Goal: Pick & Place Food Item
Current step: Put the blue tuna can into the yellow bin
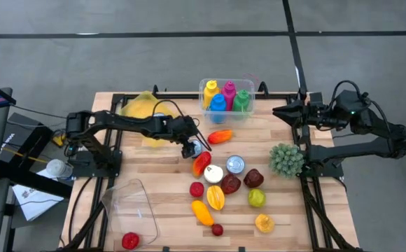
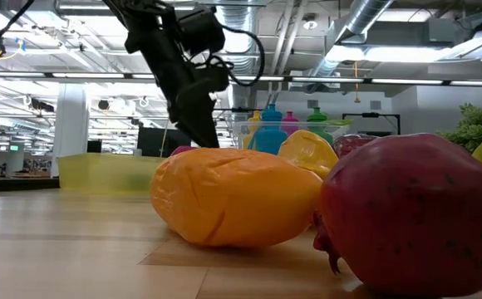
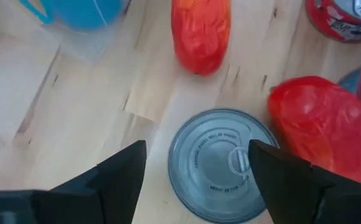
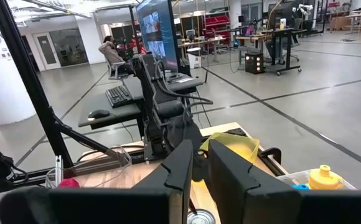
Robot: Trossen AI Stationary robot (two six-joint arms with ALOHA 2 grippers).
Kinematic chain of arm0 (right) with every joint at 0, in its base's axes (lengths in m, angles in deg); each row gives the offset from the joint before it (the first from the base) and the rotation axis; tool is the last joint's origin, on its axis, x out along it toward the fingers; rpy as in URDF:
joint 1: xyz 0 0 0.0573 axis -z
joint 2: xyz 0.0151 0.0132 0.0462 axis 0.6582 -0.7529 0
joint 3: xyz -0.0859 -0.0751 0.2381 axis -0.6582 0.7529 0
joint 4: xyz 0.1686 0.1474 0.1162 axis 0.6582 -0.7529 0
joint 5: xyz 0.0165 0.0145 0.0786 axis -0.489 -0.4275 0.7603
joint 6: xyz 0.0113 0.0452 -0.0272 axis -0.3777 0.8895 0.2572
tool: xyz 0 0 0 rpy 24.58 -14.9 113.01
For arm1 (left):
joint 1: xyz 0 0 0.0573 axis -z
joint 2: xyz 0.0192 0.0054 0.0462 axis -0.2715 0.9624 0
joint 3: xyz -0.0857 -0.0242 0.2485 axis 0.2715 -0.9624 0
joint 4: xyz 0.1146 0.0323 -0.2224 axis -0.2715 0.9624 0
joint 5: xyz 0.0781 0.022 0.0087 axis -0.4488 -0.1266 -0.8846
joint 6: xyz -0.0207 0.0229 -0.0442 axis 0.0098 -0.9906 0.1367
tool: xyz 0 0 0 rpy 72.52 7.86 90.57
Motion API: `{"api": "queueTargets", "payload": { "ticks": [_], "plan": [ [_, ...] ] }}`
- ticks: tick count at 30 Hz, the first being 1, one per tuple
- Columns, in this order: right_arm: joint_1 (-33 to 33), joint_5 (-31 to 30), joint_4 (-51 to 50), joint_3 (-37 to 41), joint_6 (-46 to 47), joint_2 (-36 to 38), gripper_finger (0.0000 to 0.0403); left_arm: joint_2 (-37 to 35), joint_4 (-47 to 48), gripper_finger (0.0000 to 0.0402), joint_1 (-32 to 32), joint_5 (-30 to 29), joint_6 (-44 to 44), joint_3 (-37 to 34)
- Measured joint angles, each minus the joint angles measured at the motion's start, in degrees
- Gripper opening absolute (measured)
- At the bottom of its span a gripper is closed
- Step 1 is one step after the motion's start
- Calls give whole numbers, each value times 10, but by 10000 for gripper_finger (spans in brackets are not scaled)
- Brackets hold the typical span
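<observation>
Directly beneath left jaws [image 3: 196, 180], spread wide: round tin can [image 3: 224, 165], lid up, on tabletop [image 3: 56, 106], centred between fingers, no long axis. Red pepper [image 3: 320, 127] touches can's side; orange-red pepper [image 3: 200, 31] just beyond. Left arm nearer; right jaws [image 4: 199, 180] together, parked at far right edge. Clear tub [image 1: 227, 96] holds coloured bottles; clear bowl [image 1: 129, 203] holds a red fruit.

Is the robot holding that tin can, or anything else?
No, nothing is held. The left end effector is open, its fingers either side of the can, not gripping it. The right end effector is shut on nothing, away at the table's edge.
</observation>
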Motion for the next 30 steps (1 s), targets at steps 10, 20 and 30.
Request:
{"api": "queueTargets", "payload": {
  "ticks": [10, 20, 30],
  "plan": [
    [0, 0, -1, 0, 2, 0, 49, 4, 0, 284, -4, 29, 13, 0],
    [0, -2, -5, 0, 10, 0, 49, 4, 2, 282, -34, 68, 41, 0],
    [0, -2, -6, 0, 10, 0, 49, 4, 1, 282, -24, 51, 50, 0]
  ]
}}
